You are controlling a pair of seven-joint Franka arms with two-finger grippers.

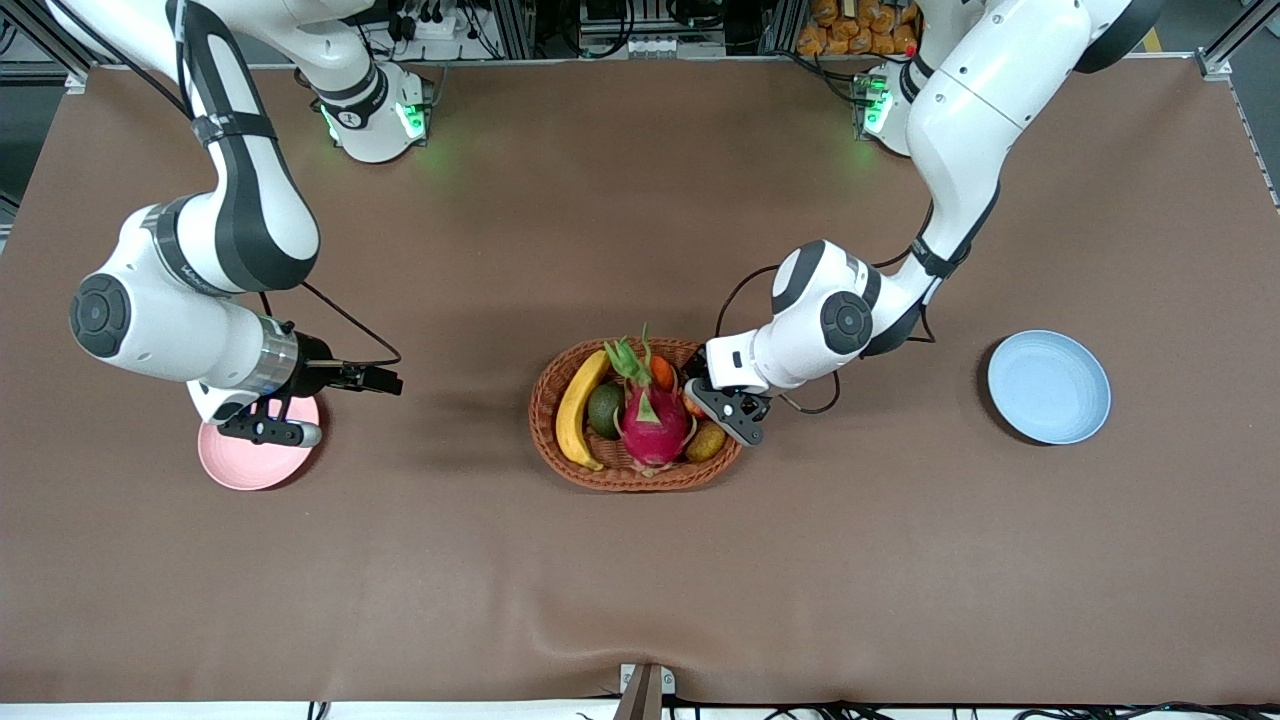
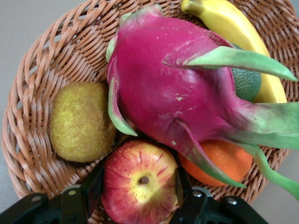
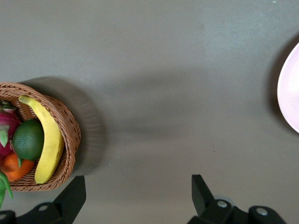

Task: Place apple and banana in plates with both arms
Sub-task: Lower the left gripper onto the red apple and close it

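Left jaws clamped on apple (image 2: 139, 181) at basket (image 2: 35, 154) rim; right jaws wide apart above bare table beside pink plate (image 1: 232, 468).

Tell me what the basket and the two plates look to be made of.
Basket: woven brown wicker, matte; the interlaced strands show plainly. Pink plate and blue plate: smooth, plain, pastel, likely plastic or melamine, though glazed ceramic cannot be ruled out.

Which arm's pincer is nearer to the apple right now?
Left. The left pincer is shut on the apple in the wicker basket. The right pincer hangs open over bare table beside the pink plate.
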